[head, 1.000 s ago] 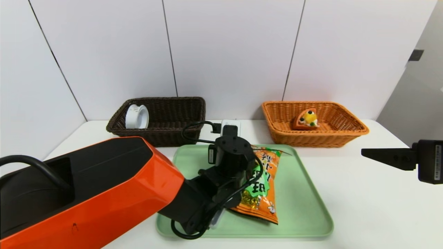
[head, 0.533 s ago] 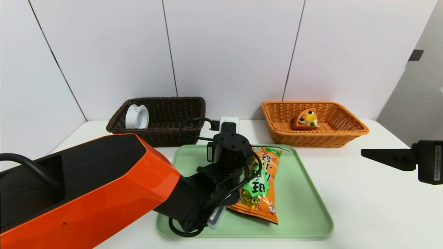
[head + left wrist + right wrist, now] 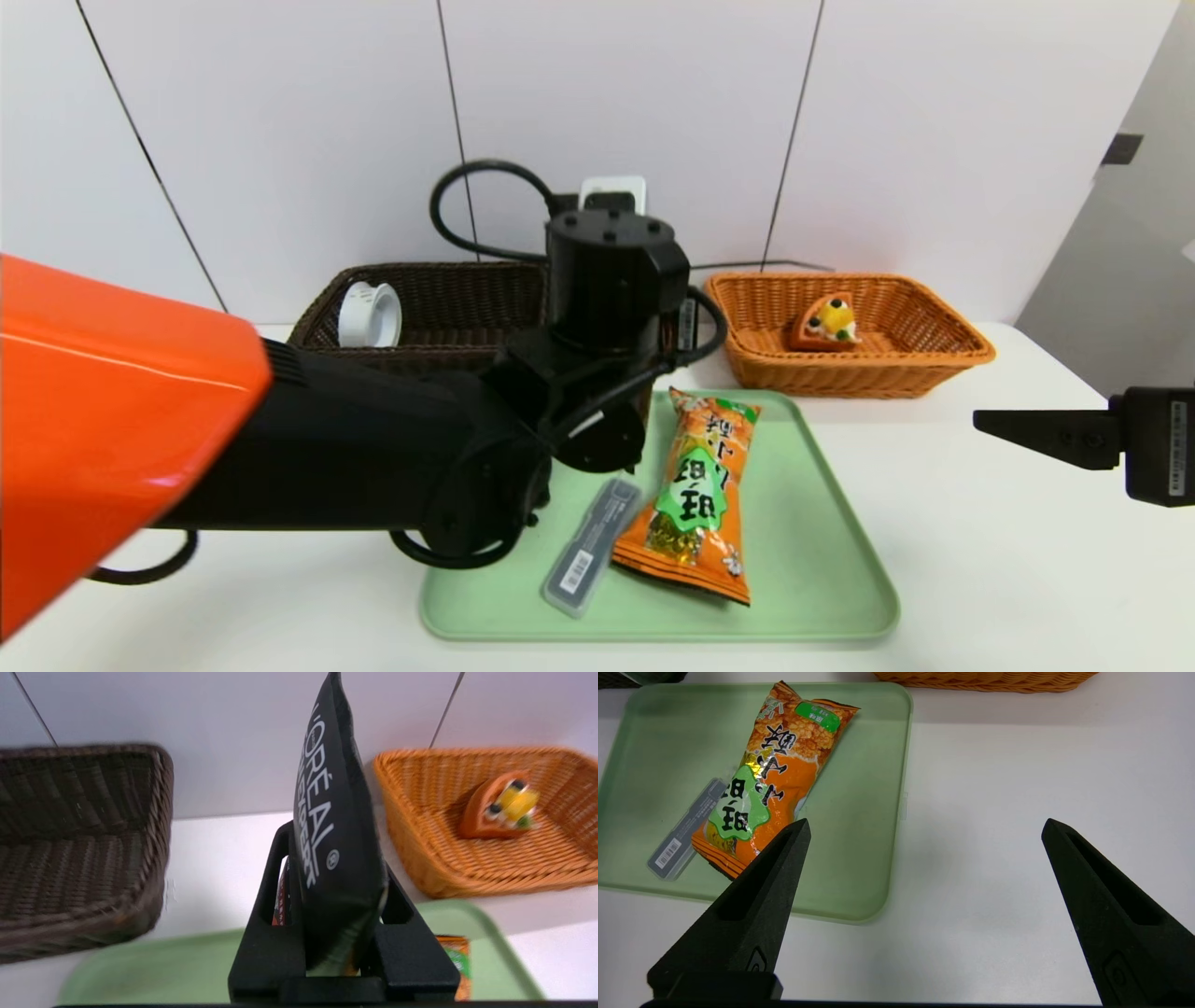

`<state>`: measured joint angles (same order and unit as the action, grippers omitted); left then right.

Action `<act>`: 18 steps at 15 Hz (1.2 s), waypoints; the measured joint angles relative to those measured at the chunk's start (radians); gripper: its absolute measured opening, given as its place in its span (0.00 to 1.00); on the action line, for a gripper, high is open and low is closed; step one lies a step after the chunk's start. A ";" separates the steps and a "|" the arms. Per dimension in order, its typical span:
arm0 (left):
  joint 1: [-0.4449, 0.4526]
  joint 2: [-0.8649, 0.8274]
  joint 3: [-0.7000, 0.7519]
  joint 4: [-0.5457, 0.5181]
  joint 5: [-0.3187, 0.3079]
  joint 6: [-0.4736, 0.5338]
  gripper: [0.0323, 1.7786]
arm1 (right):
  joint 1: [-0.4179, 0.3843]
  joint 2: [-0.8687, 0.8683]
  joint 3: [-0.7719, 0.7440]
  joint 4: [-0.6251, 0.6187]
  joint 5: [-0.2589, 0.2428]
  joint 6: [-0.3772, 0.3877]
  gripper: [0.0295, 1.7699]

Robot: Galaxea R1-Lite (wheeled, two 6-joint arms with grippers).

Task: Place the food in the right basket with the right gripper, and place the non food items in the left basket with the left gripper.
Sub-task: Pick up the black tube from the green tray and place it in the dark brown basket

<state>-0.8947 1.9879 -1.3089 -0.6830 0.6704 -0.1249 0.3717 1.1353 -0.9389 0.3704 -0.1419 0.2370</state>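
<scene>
Your left gripper (image 3: 343, 933) pinches the dark tube (image 3: 334, 826) upright above the green tray (image 3: 822, 560). Carry it over the left basket's (image 3: 439, 308) rim, clear of the white roll (image 3: 369, 315), then release low. Your right gripper (image 3: 924, 830) waits spread wide.

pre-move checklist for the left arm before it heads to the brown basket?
1. Grip: left gripper shut on the dark tube, tube upright between the fingers: ok.
2. Target: left basket has bare floor beside the white roll: ok.
3. Tube clear of the green tray: ok.
4. Tube clear of the basket rim: cannot tell.
5. Right gripper open, off to the side above the table: ok.
6. Left on tray: grey case, snack bag; sorting not done: not ok.
</scene>
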 joint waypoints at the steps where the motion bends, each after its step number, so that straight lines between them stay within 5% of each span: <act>1: 0.007 -0.045 -0.028 0.075 -0.024 -0.003 0.17 | 0.000 0.001 0.000 0.000 0.001 0.002 0.97; 5: 0.150 -0.195 -0.071 0.317 -0.153 -0.032 0.17 | -0.007 0.023 0.002 0.000 0.000 0.009 0.97; 11: 0.474 -0.233 -0.058 0.364 -0.398 -0.077 0.17 | -0.011 0.057 -0.009 0.000 -0.011 0.006 0.97; 18: 0.622 -0.074 -0.056 0.339 -0.453 -0.084 0.17 | -0.016 0.071 -0.002 0.000 -0.016 0.008 0.97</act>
<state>-0.2728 1.9136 -1.3653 -0.3443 0.2179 -0.2087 0.3553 1.2064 -0.9409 0.3709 -0.1581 0.2453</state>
